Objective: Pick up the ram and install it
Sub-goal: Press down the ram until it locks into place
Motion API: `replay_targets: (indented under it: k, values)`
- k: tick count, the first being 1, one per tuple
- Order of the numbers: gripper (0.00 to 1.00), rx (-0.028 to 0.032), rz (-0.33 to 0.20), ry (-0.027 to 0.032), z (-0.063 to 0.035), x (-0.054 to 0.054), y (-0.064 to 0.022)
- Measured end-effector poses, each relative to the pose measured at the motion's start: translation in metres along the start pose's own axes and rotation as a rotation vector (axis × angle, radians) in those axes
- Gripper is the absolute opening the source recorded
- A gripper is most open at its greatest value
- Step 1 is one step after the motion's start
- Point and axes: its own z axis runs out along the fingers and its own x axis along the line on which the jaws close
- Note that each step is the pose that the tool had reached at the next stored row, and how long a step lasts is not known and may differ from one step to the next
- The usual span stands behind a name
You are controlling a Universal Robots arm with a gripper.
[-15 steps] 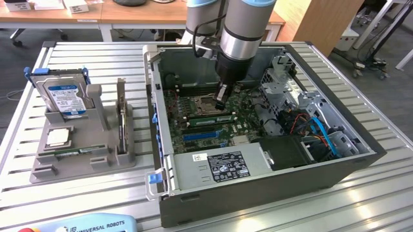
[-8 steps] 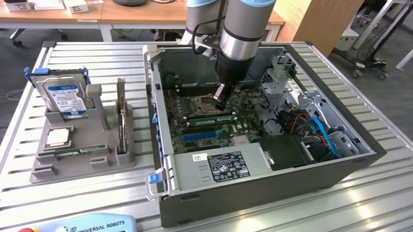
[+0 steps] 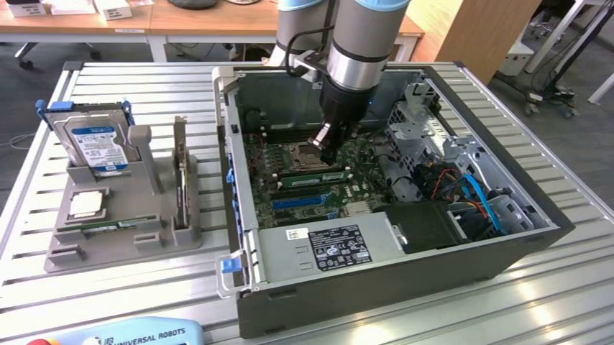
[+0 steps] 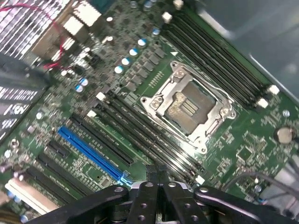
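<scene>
Pincer (image 3: 329, 154) with fingers together above the motherboard (image 3: 317, 169) inside the open computer case (image 3: 384, 237), just over the memory slots (image 4: 149, 140) beside the processor socket (image 4: 189, 105), ram (image 3: 321, 175) lying seated in a slot below the fingertips.

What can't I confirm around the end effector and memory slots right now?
Exterior view: whether the end effector touches the motherboard; its tip blocks the spot.
Wrist view: slot ends beneath the end effector, covered by its fingers.
Exterior view: green stick in the grey holder; too small to identify.
</scene>
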Motion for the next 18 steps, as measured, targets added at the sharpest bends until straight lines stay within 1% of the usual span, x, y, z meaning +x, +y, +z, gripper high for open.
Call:
replay_targets:
  k: [18]
  values:
    - [0.10,0.0116,0.327,-0.0095,0.0022,0.0001,-0.0001]
